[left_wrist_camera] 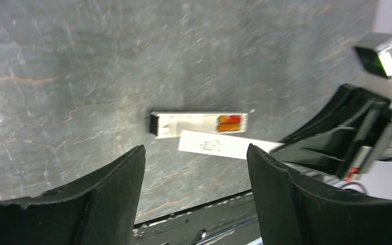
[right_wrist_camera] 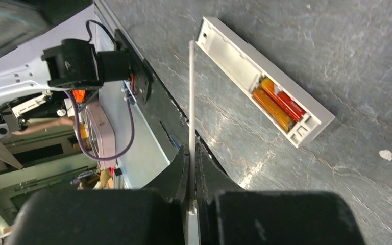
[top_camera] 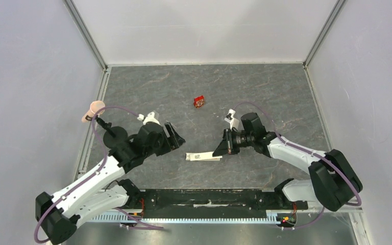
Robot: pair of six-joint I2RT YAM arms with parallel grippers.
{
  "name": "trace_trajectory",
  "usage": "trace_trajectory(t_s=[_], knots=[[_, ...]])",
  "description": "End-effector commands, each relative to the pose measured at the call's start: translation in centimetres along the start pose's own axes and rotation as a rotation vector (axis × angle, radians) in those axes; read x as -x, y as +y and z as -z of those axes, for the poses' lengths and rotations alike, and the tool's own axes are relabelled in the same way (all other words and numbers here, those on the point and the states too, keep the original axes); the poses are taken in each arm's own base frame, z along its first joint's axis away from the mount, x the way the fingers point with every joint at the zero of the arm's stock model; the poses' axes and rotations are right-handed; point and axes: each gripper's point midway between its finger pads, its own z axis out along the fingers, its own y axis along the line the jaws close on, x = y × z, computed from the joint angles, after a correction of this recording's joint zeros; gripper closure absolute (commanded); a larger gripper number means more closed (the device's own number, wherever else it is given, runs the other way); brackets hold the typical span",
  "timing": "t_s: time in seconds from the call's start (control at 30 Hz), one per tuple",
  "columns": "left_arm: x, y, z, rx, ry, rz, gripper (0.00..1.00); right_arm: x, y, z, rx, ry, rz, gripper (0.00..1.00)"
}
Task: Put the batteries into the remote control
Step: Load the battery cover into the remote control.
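Left gripper (top_camera: pixel 175 135) splayed near remote control (left_wrist_camera: pixel 184 124)

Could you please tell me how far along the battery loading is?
Done: both batteries sit side by side in the recess of the remote control. In hand: the right gripper is shut on the thin white cover strip. The left gripper is open, holding nothing. Left: fitting the cover over them.

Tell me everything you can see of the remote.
The remote is a slim white bar, plastic by its look, lying flat on the table, recess up and uncovered. Two orange-red batteries sit side by side at one end. The cover, pinched in the right tool, is held roughly flat beside it; contact unclear.
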Motion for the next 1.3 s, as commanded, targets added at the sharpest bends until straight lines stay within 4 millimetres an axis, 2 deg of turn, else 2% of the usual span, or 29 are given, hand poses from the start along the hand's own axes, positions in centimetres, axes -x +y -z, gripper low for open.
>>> trace_trajectory(t_s=[0.0, 0.2, 0.3, 0.63, 1.0, 1.13, 1.27], knots=[[-3.6, 1.7, -1.4, 0.022, 0.153, -0.059, 0.21, -0.6, 0.3, -0.5, 0.069, 0.029, 0.045, 1.00], [-5.6, 3.1, -2.9, 0.022, 0.198, -0.040, 0.21, -0.5, -0.8, -1.5, 0.078, 0.001, -0.005, 1.00], [-6.5, 3.6, -3.3, 0.017, 0.227, -0.028, 0.21, -0.4, 0.0, -1.6, 0.145, -0.032, -0.040, 1.00], [-6.9, 4.9, -4.2, 0.044, 0.237, -0.024, 0.22, 0.3, 0.3, -1.8, 0.190, -0.097, -0.103, 1.00], [-7.1, 5.4, -5.0, 0.052, 0.247, -0.018, 0.22, -0.9, -3.9, -3.1, 0.036, -0.043, -0.139, 1.00], [-7.3, 5.6, -5.2, 0.055, 0.254, -0.015, 0.22, -0.9, -4.6, -3.3, 0.011, -0.047, -0.151, 1.00], [-7.5, 5.9, -5.3, 0.062, 0.259, -0.014, 0.23, -0.2, -4.6, -3.4, 0.013, -0.061, -0.152, 1.00]])
